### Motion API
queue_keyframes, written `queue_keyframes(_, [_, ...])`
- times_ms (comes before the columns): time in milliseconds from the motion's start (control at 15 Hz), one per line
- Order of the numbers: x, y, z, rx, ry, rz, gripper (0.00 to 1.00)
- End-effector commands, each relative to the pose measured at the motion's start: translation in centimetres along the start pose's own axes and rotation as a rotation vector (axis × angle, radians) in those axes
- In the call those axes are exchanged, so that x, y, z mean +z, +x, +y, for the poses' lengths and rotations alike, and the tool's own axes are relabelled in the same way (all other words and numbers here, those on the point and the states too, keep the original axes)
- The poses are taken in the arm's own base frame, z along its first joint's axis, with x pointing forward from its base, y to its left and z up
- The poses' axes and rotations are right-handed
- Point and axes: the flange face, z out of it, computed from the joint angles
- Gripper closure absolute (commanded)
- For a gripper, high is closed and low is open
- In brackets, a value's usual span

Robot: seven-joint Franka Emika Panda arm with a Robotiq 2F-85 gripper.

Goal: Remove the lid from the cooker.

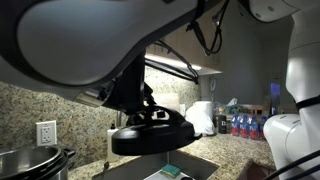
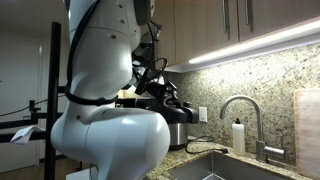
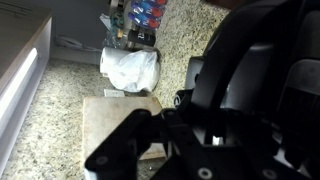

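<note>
The black domed lid hangs level in the air, held by its central handle in my gripper, which is shut on it. The cooker stands open at the lower left, its shiny steel rim showing, and the lid is clear of it to the right. In an exterior view the lid sits above and beside the cooker, partly hidden by my white arm. In the wrist view my dark gripper and the lid fill the right side.
A sink lies under the lid, with a faucet and a soap bottle behind it. A white bag and bottles stand on the granite counter. A wooden board stands against the wall beside the bag.
</note>
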Motion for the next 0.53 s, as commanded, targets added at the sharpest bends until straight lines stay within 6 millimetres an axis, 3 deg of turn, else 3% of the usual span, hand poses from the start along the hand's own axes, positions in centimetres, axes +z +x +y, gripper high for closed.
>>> queue_keyframes(0, [0.0, -0.2, 0.1, 0.002, -0.002, 0.0, 0.9])
queue_keyframes(67, [0.0, -0.3, 0.1, 0.004, -0.002, 0.001, 0.9])
queue_keyframes(133, [0.0, -0.3, 0.2, 0.004, -0.002, 0.002, 0.97])
queue_keyframes(467, [2.2, 2.5, 1.2, 0.065, -0.058, -0.041, 0.97])
